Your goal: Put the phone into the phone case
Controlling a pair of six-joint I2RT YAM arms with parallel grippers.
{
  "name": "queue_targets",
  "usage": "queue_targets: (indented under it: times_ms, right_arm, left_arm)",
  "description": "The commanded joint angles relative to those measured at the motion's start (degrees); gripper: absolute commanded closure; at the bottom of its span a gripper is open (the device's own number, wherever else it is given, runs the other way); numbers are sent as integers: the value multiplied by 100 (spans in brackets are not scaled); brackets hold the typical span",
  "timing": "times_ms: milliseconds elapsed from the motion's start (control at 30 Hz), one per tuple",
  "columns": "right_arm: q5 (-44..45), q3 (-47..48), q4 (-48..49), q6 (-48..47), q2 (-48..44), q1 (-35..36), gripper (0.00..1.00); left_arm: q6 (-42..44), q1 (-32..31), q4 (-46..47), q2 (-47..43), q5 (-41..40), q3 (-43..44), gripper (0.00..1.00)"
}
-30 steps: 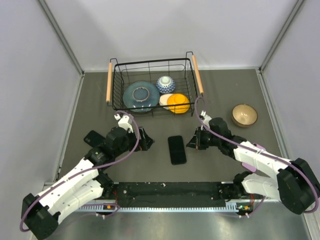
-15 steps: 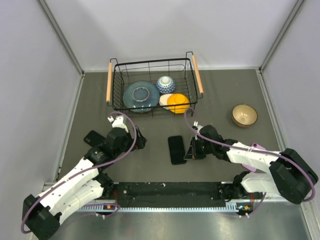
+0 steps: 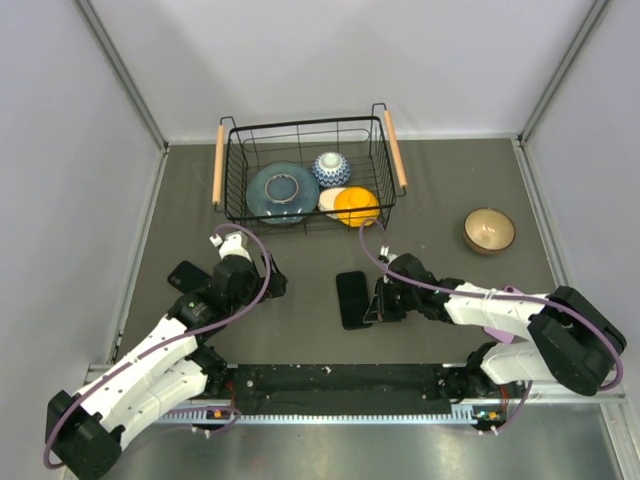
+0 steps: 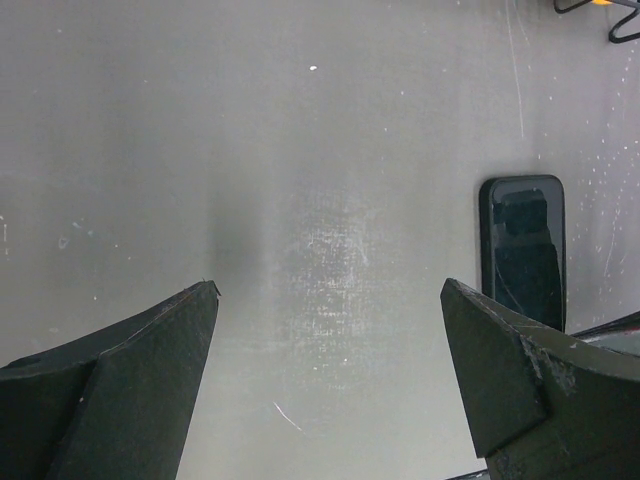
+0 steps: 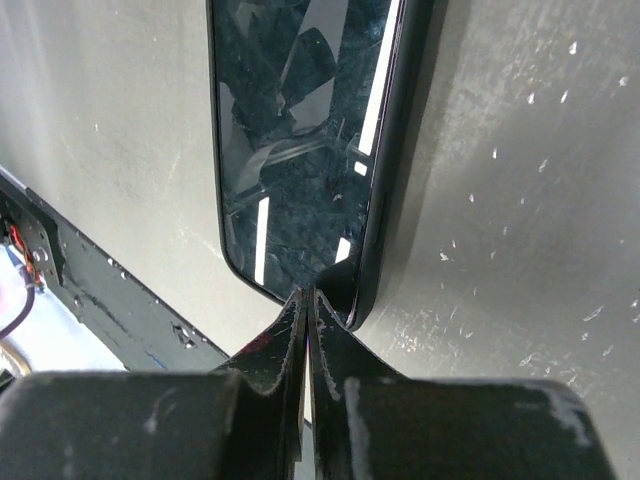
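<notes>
- At the middle of the dark grey table (image 3: 310,335), the thin black rectangular phone with a glossy face (image 5: 300,130) lies flat, face up.
- A duller matte black rim hugs its long edge. This looks like the wall of the thin black phone case (image 5: 398,150). The phone seems to be lying in the shell, though I cannot tell whether it is fully seated.
- The right gripper (image 5: 308,300) has its jaws pinched together with nothing between them. Its tips rest at the phone's near corner, where glass meets rim.
- The step in hand looks like pressing that corner home. The next move calls for a gentle downward push that does not slide the phone.
- The left gripper (image 4: 328,287) hangs well to the left, jaws wide and empty, and the phone lies outside them.
</notes>
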Motion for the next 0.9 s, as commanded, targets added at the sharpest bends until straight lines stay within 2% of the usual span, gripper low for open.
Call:
queue_targets:
  times_ms: [0, 433, 867]
  right_arm:
    - [1104, -160, -1033, -14, 212, 134, 100]
    - [1974, -336, -1402, 153, 212, 187, 100]
    - [2001, -398, -1666, 294, -79, 521, 100]
  left_arm:
    - [-87, 79, -67, 36, -170, 253, 1]
    - [-87, 132, -164, 1, -241, 245, 1]
    - [-227, 167, -225, 98, -478, 262, 1]
